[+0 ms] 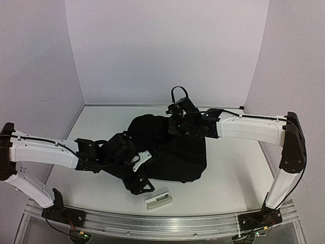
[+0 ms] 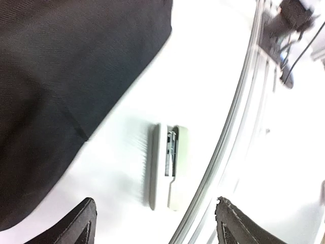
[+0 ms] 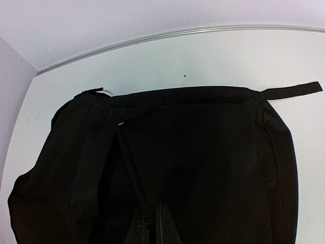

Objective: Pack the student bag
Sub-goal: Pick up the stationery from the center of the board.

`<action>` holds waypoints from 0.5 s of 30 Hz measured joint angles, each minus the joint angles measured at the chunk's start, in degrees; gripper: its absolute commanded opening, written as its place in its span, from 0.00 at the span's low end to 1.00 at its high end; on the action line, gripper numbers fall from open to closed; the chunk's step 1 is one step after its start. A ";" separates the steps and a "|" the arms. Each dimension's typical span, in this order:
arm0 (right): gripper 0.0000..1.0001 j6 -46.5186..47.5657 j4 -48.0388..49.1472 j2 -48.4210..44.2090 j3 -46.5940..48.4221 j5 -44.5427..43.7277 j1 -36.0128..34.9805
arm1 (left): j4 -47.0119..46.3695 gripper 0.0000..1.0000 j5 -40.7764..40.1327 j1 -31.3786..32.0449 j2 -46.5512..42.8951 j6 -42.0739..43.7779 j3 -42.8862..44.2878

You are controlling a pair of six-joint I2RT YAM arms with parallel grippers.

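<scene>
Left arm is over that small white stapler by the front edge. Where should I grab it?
Across its narrow sides at mid-length, straight down from above. The stapler lies flat, long and slim, apart from the student bag, and the open left gripper spans its width.

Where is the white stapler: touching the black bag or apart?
Apart. The left wrist view shows bare table between the stapler and the bag.

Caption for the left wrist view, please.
Open left gripper aimed at a small white stapler-like device lying on the table beside the black student bag.
</scene>
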State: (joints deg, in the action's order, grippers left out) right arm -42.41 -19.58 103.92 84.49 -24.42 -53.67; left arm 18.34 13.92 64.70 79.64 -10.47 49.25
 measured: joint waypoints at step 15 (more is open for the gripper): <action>0.00 0.19 2.89 -1.01 -2.10 0.50 0.07 | -3.88 0.79 -7.04 8.01 14.33 3.14 0.24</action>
State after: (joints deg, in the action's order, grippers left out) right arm -42.22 -16.69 102.91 82.39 -23.92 -53.60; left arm 14.45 6.89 72.72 93.98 -7.33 49.50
